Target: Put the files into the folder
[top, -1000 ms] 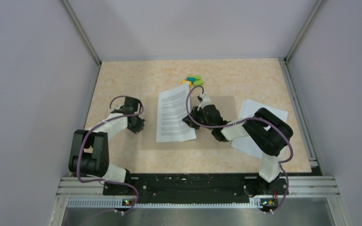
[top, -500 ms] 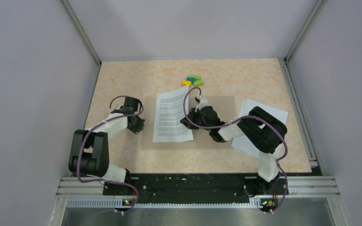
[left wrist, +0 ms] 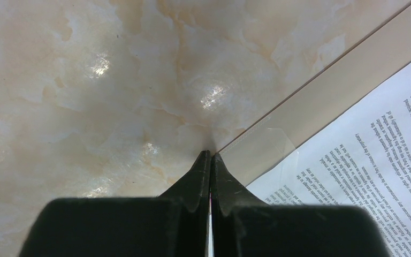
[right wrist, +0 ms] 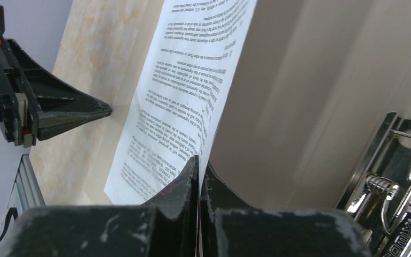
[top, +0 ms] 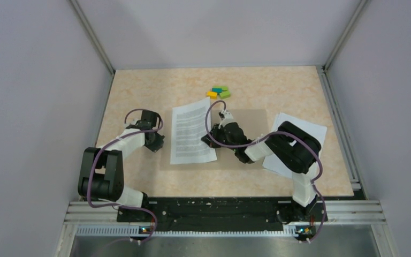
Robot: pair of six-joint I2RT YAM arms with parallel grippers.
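Right claw (top: 210, 142): jaws closed tight on the right edge of 1 printed sheet (top: 191, 131), which lies bowed over the left half of the folder (top: 257, 122) | Left claw (top: 158, 143): jaws pressed together, tips at the folder's left edge | Stack of sheets (top: 313, 131): on the table right of the folder, partly under the right arm

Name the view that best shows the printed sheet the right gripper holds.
Top external: almost the whole sheet is visible, lying on the folder. Right wrist shows its pinched edge close up; left wrist only a corner.
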